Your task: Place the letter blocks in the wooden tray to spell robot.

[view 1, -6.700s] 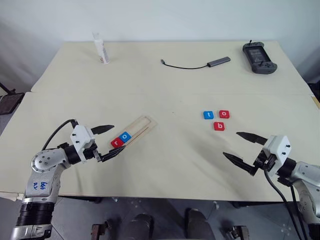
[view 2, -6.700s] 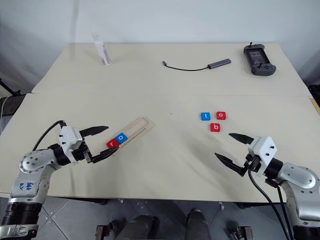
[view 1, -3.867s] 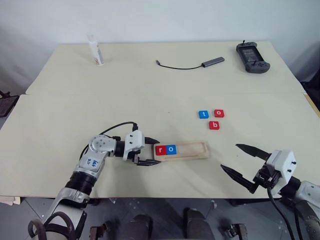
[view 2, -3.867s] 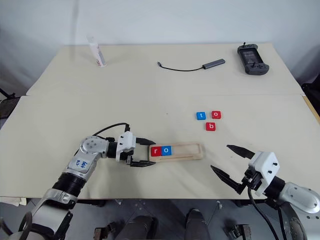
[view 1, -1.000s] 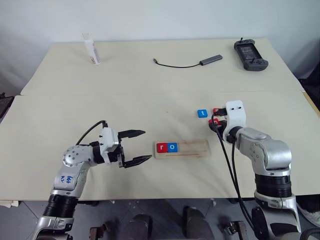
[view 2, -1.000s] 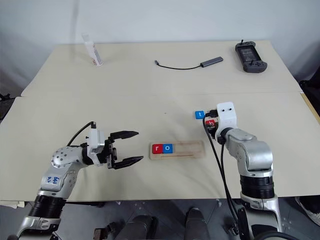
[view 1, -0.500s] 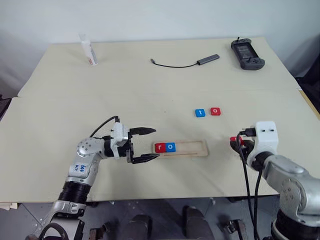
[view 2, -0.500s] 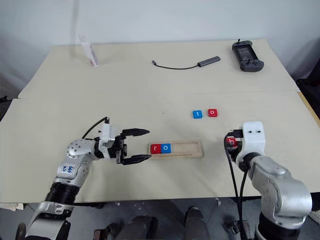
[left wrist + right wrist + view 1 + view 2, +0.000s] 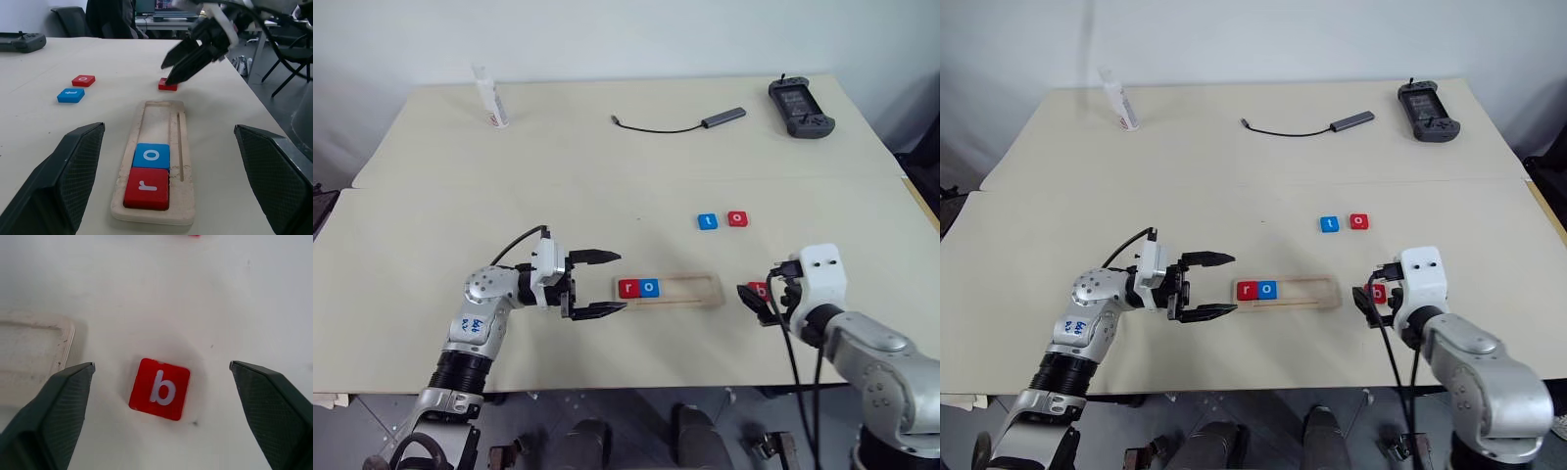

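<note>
The right gripper has its fingers spread wide, holding nothing; the red "b" block lies flat on the table between them, just released, just off the right end of the wooden tray. The left gripper sits lower left of centre, fingers spread apart and empty, aimed at the tray's left end. The tray holds a red "r" block and a blue "o" block side by side at its left end. Right of centre, the blue "t" block and red "o" block lie just beside each other on the table.
</note>
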Motion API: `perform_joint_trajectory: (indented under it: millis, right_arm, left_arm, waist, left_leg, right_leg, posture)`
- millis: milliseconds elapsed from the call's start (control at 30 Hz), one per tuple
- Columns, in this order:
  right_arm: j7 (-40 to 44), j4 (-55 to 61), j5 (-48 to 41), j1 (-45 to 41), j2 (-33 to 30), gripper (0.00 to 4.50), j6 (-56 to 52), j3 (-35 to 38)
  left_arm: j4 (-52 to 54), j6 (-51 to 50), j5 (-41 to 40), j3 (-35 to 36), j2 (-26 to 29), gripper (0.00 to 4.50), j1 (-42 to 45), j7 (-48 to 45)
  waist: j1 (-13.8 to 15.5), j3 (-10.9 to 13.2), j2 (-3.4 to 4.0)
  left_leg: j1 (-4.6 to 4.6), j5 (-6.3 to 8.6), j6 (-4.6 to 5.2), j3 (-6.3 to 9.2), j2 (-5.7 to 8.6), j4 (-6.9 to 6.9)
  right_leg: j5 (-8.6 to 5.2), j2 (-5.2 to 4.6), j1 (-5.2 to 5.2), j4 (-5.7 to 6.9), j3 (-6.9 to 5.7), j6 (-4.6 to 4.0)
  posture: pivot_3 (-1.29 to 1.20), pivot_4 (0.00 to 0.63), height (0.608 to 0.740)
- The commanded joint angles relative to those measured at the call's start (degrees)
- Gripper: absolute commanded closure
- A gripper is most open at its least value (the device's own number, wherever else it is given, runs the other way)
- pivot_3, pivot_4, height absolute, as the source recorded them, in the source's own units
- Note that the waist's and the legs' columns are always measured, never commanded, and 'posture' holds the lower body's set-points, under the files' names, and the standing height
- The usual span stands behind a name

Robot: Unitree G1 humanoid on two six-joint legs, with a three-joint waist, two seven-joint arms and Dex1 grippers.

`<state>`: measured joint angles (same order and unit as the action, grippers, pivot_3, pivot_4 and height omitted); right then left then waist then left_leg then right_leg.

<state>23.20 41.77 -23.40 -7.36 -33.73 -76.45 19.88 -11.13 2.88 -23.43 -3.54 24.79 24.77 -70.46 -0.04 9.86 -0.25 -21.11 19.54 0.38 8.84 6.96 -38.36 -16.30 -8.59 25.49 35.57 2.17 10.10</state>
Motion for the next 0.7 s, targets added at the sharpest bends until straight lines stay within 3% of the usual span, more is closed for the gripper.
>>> perform_joint_trajectory:
  millis: [33,133,233,367,533,633,700]
  right_arm:
    - [17.64,-6.06,-0.85,2.97,-13.39,0.03,16.38,-0.23]
    - [31.6,-15.43,1.57,4.8,-20.66,0.03,35.93,-3.07]
    - [39.53,-25.21,5.55,3.56,-24.26,0.03,51.51,-7.29]
    - [47.02,-40.83,7.62,-5.97,-23.55,0.03,60.86,-14.58]
    - [50.6,-55.68,12.8,-14.53,-21.1,0.03,69.6,-21.67]
    - [53.43,-59.86,13.25,-17.48,-19.74,0.65,70.36,-23.79]
    - [54.95,-61.97,13.59,-18.61,-19.25,1.3,71.86,-24.71]
  left_arm:
    - [3.09,0.01,-0.01,0.6,0.78,0.0,-1.31,0.6]
    - [4.37,0.3,-0.36,0.5,0.85,0.0,-1.93,0.4]
    - [6.17,0.39,-0.82,0.34,1.13,0.0,-2.86,-0.34]
    - [8.39,-0.83,-0.54,0.17,1.51,0.0,-4.05,0.36]
    - [10.08,-1.58,-0.2,0.97,2.32,0.0,-5.45,1.72]
    - [10.79,-1.71,-0.24,1.38,2.85,0.0,-6.18,2.59]
    - [10.92,-1.59,-0.24,1.59,3.09,0.0,-6.42,3.22]
  waist:
    - [0.04,0.0,-0.01]
    - [-0.08,0.0,-0.08]
    - [-0.13,0.01,-0.09]
    - [-0.2,0.03,-0.12]
    - [-0.05,0.03,-0.12]
    - [-0.04,0.03,-0.11]
    - [-0.02,0.02,-0.11]
  left_leg:
    - [0.02,0.0,0.03,-0.03,0.02,0.03]
    - [0.02,0.01,0.05,-0.1,0.04,0.02]
    - [0.05,0.0,0.04,-0.2,-0.1,0.0]
    - [0.04,0.01,0.05,-0.35,-0.11,-0.12]
    - [0.02,0.01,0.03,-0.35,-0.21,-0.2]
    - [-0.01,0.01,0.03,-0.33,-0.22,-0.24]
    - [-0.01,0.01,0.03,-0.33,-0.22,-0.28]
  right_leg:
    - [0.01,-0.01,-0.03,-0.04,0.01,0.03]
    - [0.05,0.04,-0.08,-0.15,-0.01,0.09]
    - [0.06,0.05,-0.08,-0.16,-0.01,0.12]
    - [0.11,0.03,-0.07,-0.34,0.01,0.21]
    - [0.18,0.07,-0.07,-0.47,-0.03,0.17]
    - [0.22,0.07,-0.06,-0.49,-0.03,0.12]
    - [0.24,0.07,-0.07,-0.48,-0.04,0.1]
  posture:
    - [0.0,0.15,0.74]
    - [0.0,0.15,0.74]
    - [0.0,0.15,0.74]
    - [0.0,0.15,0.74]
    - [0.0,0.15,0.74]
    - [0.0,0.15,0.74]
    - [0.0,0.15,0.74]
